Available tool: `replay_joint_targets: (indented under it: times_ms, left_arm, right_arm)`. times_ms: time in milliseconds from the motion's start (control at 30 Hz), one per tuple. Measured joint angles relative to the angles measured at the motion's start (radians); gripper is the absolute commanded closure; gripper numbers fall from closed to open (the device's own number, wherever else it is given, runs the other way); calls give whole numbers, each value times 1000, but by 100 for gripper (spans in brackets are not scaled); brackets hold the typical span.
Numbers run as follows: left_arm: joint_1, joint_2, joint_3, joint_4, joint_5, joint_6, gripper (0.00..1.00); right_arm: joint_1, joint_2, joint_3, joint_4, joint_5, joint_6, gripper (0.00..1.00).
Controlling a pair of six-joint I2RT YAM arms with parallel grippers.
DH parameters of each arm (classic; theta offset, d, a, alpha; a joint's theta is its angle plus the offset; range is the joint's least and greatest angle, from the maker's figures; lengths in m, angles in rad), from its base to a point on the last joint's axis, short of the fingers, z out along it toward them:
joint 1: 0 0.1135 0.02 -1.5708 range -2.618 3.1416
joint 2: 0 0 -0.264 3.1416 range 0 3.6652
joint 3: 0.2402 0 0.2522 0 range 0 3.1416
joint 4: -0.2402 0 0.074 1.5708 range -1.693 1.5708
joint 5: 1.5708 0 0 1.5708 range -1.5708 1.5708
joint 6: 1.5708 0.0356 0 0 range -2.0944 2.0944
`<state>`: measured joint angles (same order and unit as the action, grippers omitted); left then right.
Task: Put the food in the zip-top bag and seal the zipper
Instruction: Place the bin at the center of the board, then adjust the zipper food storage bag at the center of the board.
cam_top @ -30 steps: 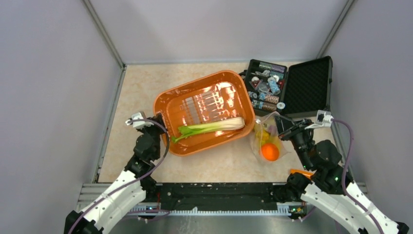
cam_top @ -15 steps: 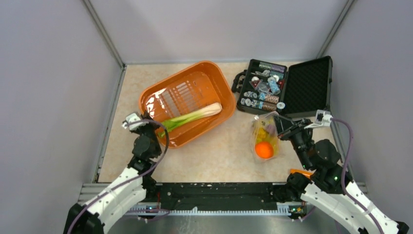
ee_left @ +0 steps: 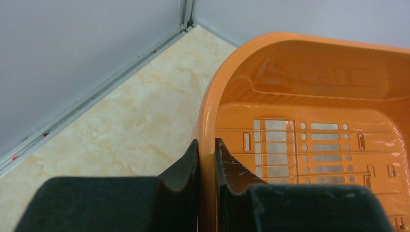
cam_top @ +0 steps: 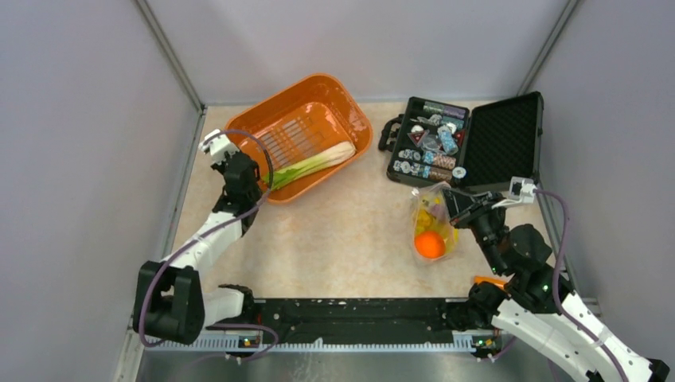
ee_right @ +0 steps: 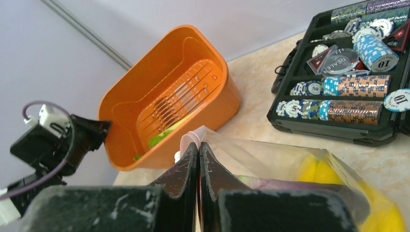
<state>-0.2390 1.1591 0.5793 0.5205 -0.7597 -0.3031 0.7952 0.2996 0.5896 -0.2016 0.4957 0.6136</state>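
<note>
Fingers of my left gripper [ee_left: 206,151] are pinched narrow on the rim of the orange basket [ee_left: 270,41], one inside the wall and one outside. My right gripper [ee_right: 199,147] is closed on the mouth edge of the zip-top bag [cam_top: 434,216], right by the pinkish zipper [ee_right: 187,138].

What has changed is the basket. A second ago it sat close to the black case [cam_top: 466,142], its near corner all but touching the bag. Now my left arm has dragged it well to the left of the case and turned it, so a wide stretch of bare table lies between the two. The green stalks [cam_top: 312,165] have ridden along inside it and still lie across its floor.

The bag has barely moved. It sits just in front of the case, with the orange [cam_top: 430,244] at its near end and the bananas [ee_right: 314,170] and a purple piece that I take for the eggplant [ee_right: 290,184] behind it.

I read this as room made beside the bag, not as progress on filling it. The stalks are now farther from the bag's mouth. They must still be lifted out and carried back toward the case before the zipper can be closed. I would have to let go of the rim first.
</note>
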Motion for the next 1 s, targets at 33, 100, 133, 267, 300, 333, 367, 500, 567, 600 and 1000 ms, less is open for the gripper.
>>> replay_joint_targets:
  times_ms: [33,100,133,267,300,333,367,500,567,600,1000]
  left_arm:
    - [29,32,51,-71,33,-30,74]
    - [75,89,136,-174,102,-72,59]
    - [96,117,175,-222,142,-91,55]
    - [138,185,264,-356,267,-140,45]
    - [146,193,272,-380,294,-149,40]
    - [154,196,275,-403,323,-158,33]
    - [160,197,277,-423,344,-163,23]
    - [179,195,282,-503,414,-177,1]
    - [181,174,287,-545,450,-169,1]
    - [182,154,288,-562,467,-166,1]
    - [-28,-190,385,-663,935,-151,4]
  right_arm:
    - [0,4,0,0,-1,0,100]
    - [0,16,1,1,-8,0,100]
    - [0,23,2,3,-14,0,100]
    - [0,59,9,13,-37,0,100]
    - [0,70,16,13,-41,0,100]
    - [0,80,22,13,-45,0,100]
    - [0,89,28,13,-50,0,100]
    - [0,117,47,11,-64,-1,100]
    - [0,136,55,13,-68,-1,100]
    - [0,138,56,13,-68,0,100]
    - [0,263,68,74,-33,100,100]
